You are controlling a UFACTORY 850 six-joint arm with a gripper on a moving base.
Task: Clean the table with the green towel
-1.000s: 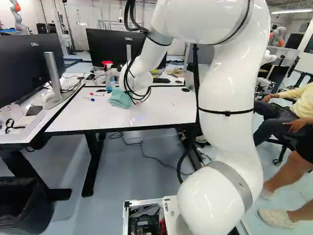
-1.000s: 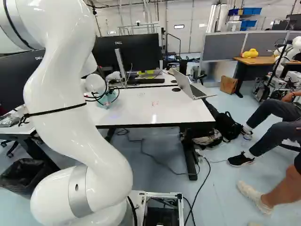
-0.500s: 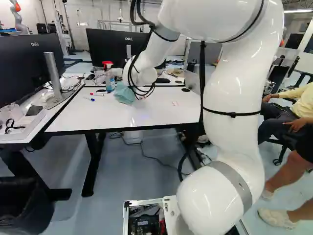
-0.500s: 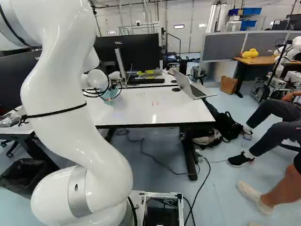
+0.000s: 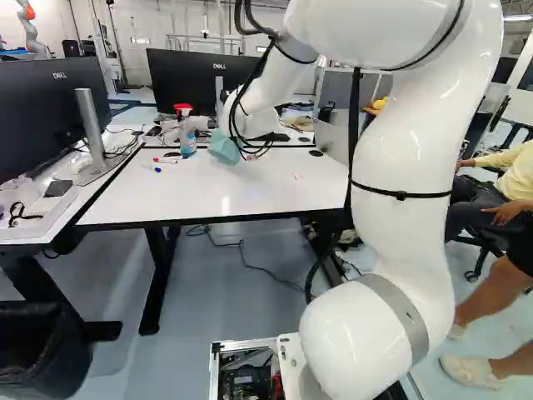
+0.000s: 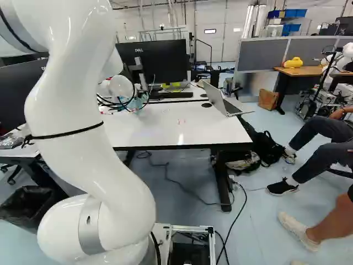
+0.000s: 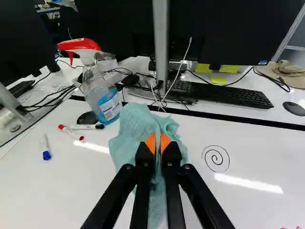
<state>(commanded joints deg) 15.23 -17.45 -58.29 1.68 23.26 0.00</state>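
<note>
The green towel is bunched between the orange pads of my gripper, which is shut on it; loose folds spread to both sides and under the fingers. In the base views the wrist and cables hide the gripper. The towel shows beside the wrist near the far edge of the white table. Whether it touches the surface I cannot tell. A black spiral is drawn on the table beside the towel. Small red marks lie farther to the right in the right base view.
A spray bottle stands just to the left of the towel, with markers beside it. Past the table's far edge are a keyboard and a monitor. A laptop sits at the right in the right base view.
My arm has carried the towel across the table, toward its far edge and rightward in both base views. The gripper has kept its hold. The base has not moved.
</note>
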